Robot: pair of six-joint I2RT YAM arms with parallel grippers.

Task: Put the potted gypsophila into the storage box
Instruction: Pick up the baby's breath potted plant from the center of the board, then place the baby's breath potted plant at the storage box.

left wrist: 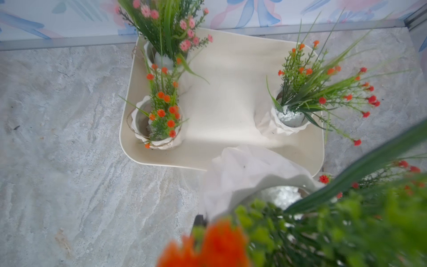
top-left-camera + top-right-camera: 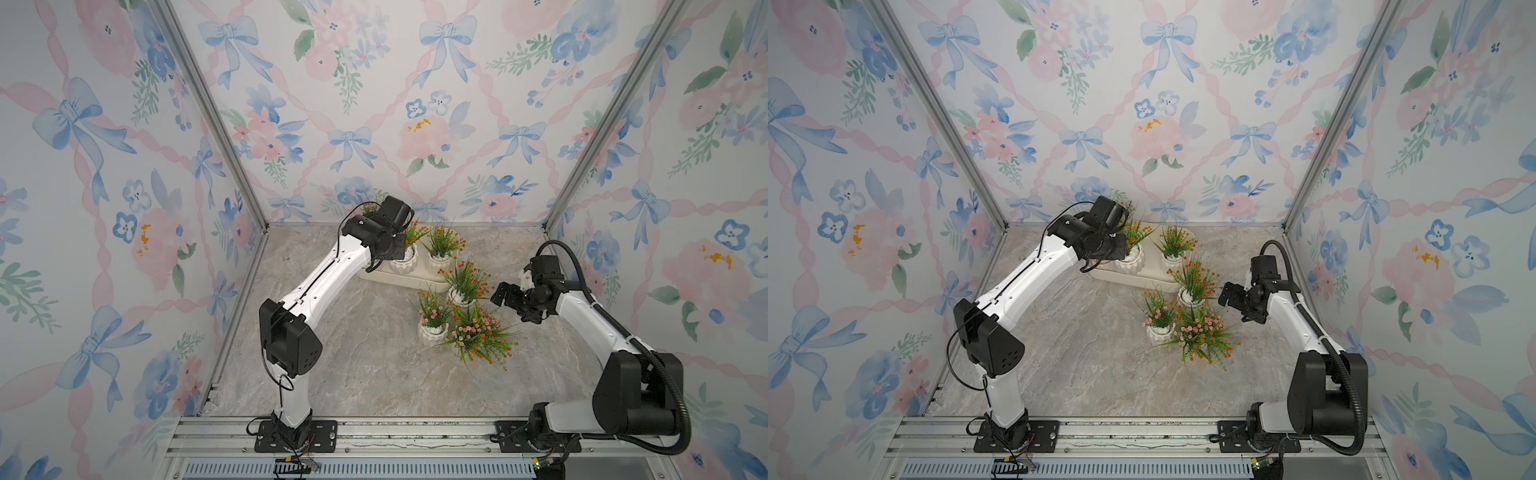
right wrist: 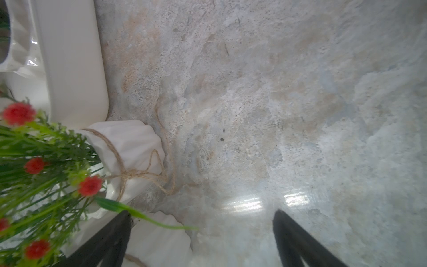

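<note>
The cream storage box (image 2: 399,279) (image 1: 231,97) stands near the back wall. In the left wrist view three potted gypsophila stand in it: a pink one (image 1: 161,57) and two orange ones (image 1: 159,143) (image 1: 288,122). My left gripper (image 1: 215,226) is shut on the rim of another white pot (image 1: 242,175), held over the box's near edge. Blurred blossoms hide most of the jaws. Three more pots stand on the floor (image 2: 459,297) (image 2: 432,332) (image 2: 478,336). My right gripper (image 2: 509,305) (image 3: 202,213) hangs open beside them, holding nothing.
The marble floor (image 2: 353,353) is bare in front of and left of the pots. A twine-tied pot (image 3: 134,150) touches the box corner (image 3: 76,69). Floral walls with aluminium posts close in three sides. In both top views the left arm reaches over the box's left end.
</note>
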